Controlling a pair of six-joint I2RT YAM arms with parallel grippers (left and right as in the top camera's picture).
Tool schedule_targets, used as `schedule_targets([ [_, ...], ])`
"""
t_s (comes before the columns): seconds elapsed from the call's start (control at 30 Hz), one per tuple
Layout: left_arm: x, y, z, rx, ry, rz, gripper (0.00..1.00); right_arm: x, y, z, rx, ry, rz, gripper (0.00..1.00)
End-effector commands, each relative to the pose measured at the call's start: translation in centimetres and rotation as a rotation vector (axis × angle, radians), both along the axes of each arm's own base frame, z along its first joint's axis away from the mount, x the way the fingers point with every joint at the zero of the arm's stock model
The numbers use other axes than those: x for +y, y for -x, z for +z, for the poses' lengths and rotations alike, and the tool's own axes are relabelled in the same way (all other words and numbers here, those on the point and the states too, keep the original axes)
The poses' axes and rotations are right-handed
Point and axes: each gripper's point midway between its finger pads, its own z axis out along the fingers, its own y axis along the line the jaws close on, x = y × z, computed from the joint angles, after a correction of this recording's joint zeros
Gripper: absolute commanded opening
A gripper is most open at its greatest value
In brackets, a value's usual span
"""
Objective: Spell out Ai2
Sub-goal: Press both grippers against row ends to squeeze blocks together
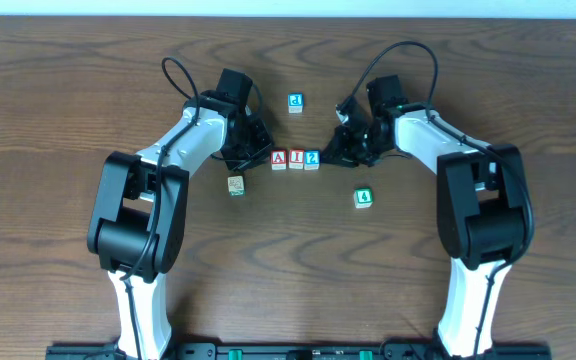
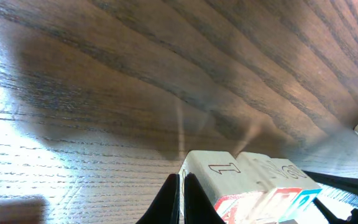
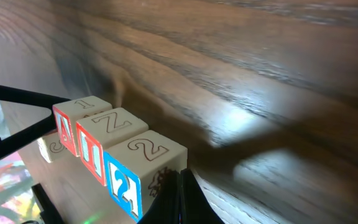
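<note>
The A cube [image 1: 278, 159], I cube [image 1: 295, 159] and 2 cube [image 1: 312, 158] are lined up close together; the left fingers [image 2: 166, 205] and right fingers [image 3: 192, 202] are pinched together, empty.

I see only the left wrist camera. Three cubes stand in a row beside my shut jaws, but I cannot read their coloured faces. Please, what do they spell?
Observer: From overhead, the row reads A cube, I cube, 2 cube, from left to right, with their sides close together.
Operator: Where are the right jaws?
Observer: They are shut and close beside the outer end of the 2 cube. I cannot tell whether they touch it.
Operator: Are other cubes near the row?
Observer: A green cube lies apart on the right arm's side, and a pale cube lies apart on the left arm's side.
</note>
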Motion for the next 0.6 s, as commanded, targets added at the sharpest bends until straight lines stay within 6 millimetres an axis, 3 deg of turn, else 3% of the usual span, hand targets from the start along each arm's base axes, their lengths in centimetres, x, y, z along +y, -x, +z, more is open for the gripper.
schedule_targets([
  [0.0,-0.06,0.29,-0.28,0.016,0.004,0.002,0.06,0.94,0.57,-0.2,0.026,-0.019,0.008,0.02],
  [0.57,-0.46,0.43,-0.24,0.013,0.009,-0.012,0.06,0.48,0.13,-0.44,0.022,0.003,-0.017,0.01],
])
